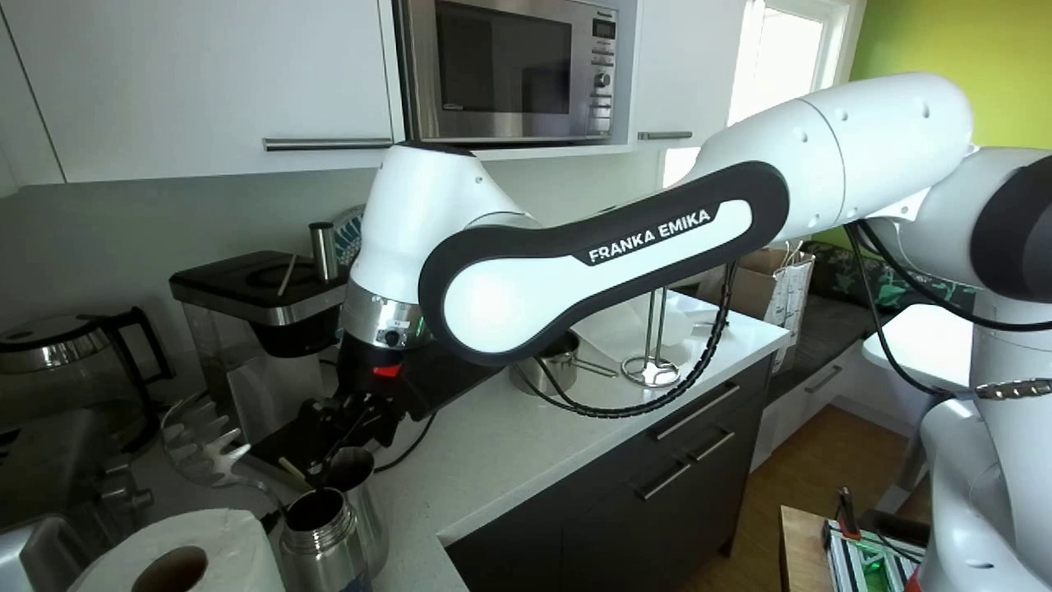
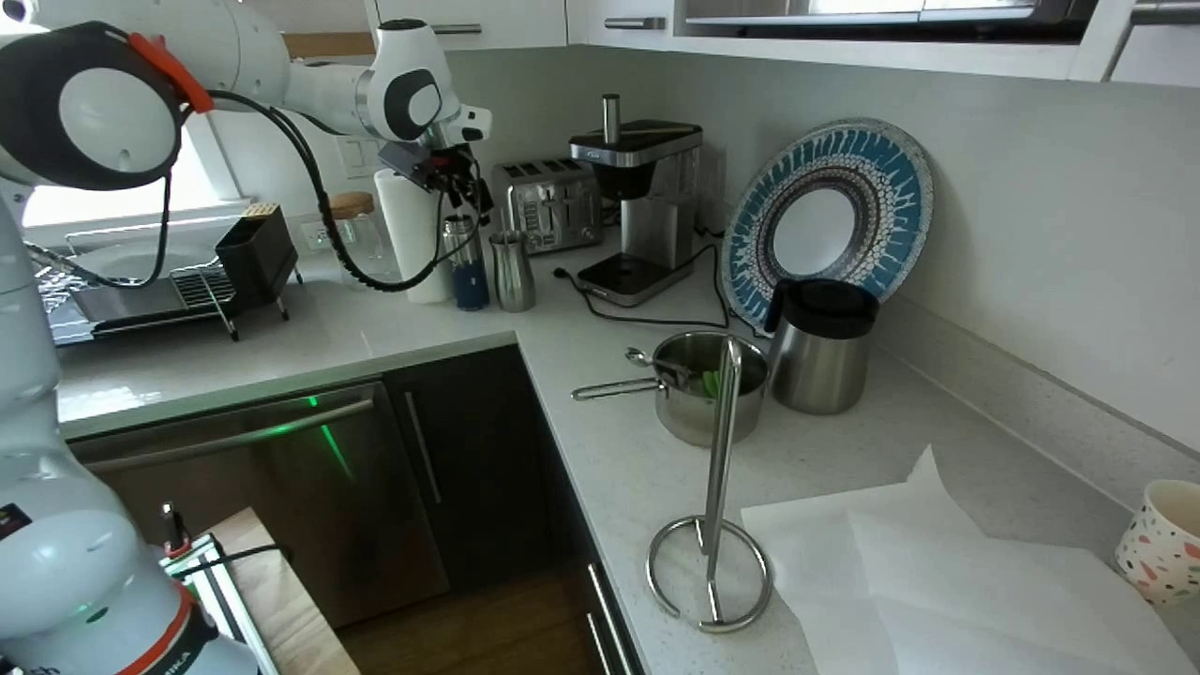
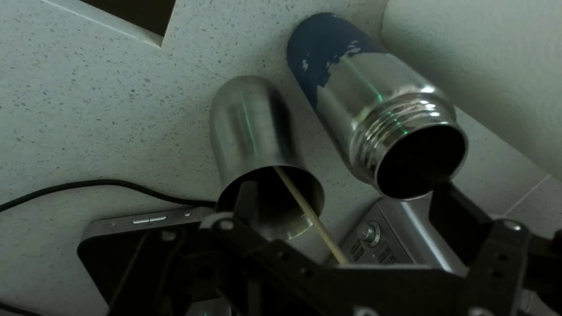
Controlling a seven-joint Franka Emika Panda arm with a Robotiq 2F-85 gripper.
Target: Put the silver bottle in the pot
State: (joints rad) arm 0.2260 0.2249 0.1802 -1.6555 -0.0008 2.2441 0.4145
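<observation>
The plain silver bottle (image 3: pixel 254 123) stands upright on the counter, its open mouth towards me in the wrist view; a wooden stick (image 3: pixel 307 210) leans in its mouth. It also shows in both exterior views (image 1: pixel 366 518) (image 2: pixel 513 277). My gripper (image 3: pixel 344 188) is open above it; the left finger overlaps the bottle's mouth, the right finger overlaps the rim of the bottle beside it. Nothing is between the fingers. In an exterior view the gripper (image 2: pixel 473 199) is just above both bottles. The steel pot (image 2: pixel 692 412) stands on the counter with a spoon and something green in it.
A blue-and-silver threaded bottle (image 3: pixel 373 96) stands close beside the silver bottle. A paper roll (image 2: pixel 412 234), toaster (image 2: pixel 548 206) and coffee maker (image 2: pixel 647 216) crowd the corner. A steel jug (image 2: pixel 820 366) is behind the pot; a wire stand (image 2: pixel 722 469) is before it.
</observation>
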